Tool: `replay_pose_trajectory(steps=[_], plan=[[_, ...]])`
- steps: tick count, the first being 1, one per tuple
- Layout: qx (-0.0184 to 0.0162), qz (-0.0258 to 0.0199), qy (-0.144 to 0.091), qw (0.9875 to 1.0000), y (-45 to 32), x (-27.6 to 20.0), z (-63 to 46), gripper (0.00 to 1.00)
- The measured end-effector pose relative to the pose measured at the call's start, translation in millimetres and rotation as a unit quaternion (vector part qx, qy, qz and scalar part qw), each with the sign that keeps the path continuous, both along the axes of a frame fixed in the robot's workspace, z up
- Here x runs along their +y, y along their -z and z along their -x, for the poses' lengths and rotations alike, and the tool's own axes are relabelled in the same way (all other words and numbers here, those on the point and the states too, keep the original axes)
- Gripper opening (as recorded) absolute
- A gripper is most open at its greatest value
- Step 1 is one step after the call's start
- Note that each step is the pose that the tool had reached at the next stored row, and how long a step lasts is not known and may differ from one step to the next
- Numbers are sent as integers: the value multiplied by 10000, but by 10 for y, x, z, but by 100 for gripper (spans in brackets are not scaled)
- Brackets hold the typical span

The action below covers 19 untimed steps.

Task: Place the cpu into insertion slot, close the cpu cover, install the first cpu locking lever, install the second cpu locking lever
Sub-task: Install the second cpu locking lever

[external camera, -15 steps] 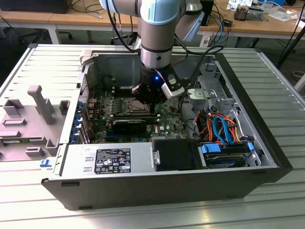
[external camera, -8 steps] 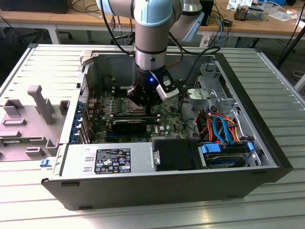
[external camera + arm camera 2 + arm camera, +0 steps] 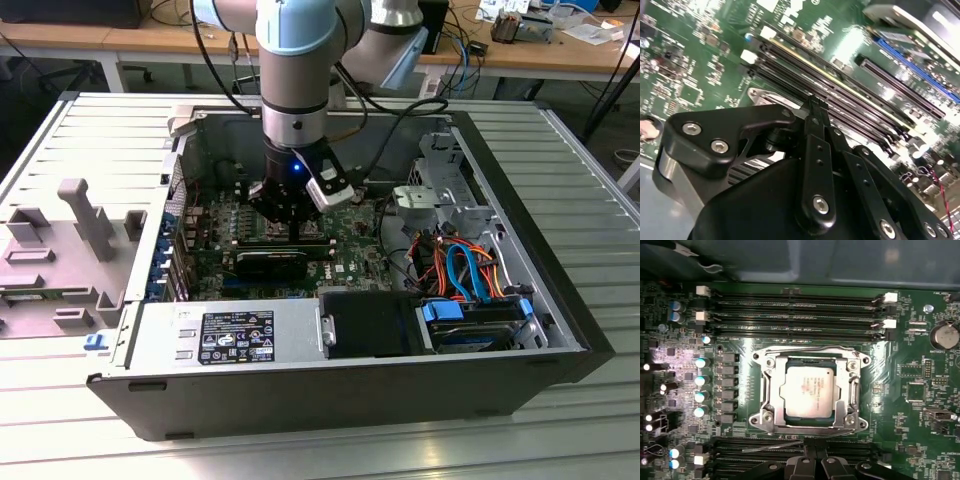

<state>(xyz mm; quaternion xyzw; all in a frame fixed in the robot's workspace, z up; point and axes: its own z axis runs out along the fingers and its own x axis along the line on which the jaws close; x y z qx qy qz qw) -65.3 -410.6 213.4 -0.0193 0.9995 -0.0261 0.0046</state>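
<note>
The open computer case (image 3: 560,330) lies on its side, and the arm reaches straight down into it over the green motherboard (image 3: 900,355). The gripper (image 3: 814,456) hangs low beside the insertion slot (image 3: 756,390), fingers pressed together with nothing between them. The cpu cover (image 3: 767,385) lies flat, framing the seated cpu (image 3: 809,390).

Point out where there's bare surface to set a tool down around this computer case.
Free: the ribbed metal table on the exterior view's right of the open case, and the strip in front. Crowded: inside the case, where the gripper hangs over the cpu, and the cable bundle.
</note>
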Motion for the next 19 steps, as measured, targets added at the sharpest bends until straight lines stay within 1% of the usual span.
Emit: replay_pose_trajectory(steps=[4,6,10,12,16,17,19], plan=[[-3,0,0,10000,0,0,129,11],[-5,0,-1,10000,0,0,176,11],[-11,0,0,10000,1,0,359,11],[-11,-1,0,10000,5,0,419,11],[-11,0,-13,10000,12,3,449,11],[-11,0,-14,10000,18,15,456,11],[-11,0,-15,10000,33,54,463,11]])
